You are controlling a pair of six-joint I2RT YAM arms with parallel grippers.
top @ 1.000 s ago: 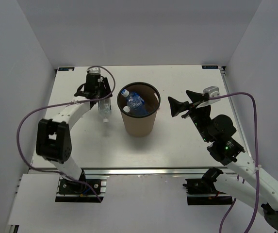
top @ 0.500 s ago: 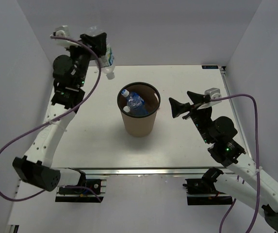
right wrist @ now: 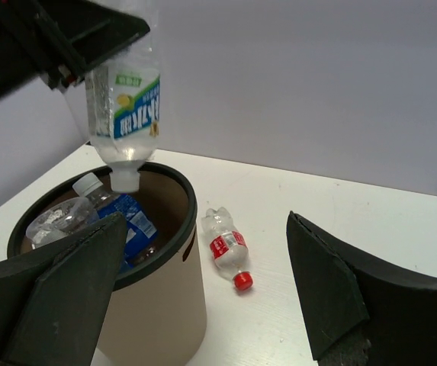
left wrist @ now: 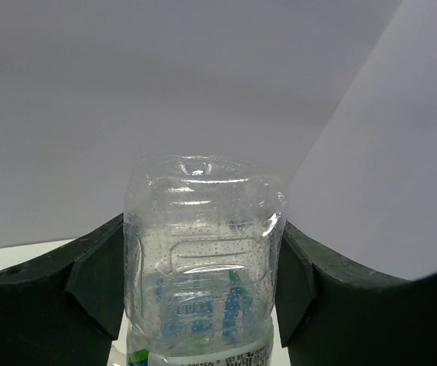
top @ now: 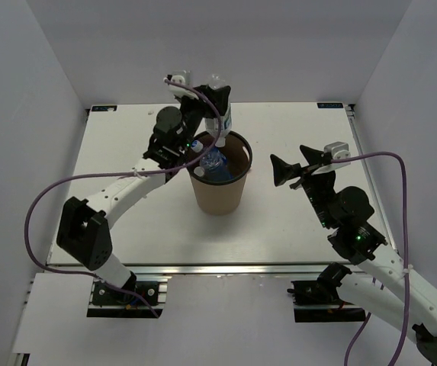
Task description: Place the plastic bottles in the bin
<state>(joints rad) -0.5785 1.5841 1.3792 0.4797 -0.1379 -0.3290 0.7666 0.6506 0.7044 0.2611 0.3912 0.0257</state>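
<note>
A clear plastic bottle (top: 223,116) with a blue-and-white label hangs cap-down over the bin (top: 218,197), a brown round bucket with a dark rim. My left gripper (top: 216,103) is shut on its body, and the left wrist view shows it (left wrist: 201,274) pinched between both dark fingers. In the right wrist view the bottle's (right wrist: 124,114) white cap sits just above the bin's rim (right wrist: 186,229). More bottles (top: 212,162) lie inside the bin. My right gripper (top: 287,169) stands open to the right of the bin, holding nothing.
A small clear bottle with a red label and red cap (right wrist: 226,248) lies on the white table past the bin. White walls close in the table (top: 126,152) on the left, back and right.
My left arm lifted the bottle from the table at the left, raised it high at the back left, then swung it right to above the bin. The right arm barely moved.
</note>
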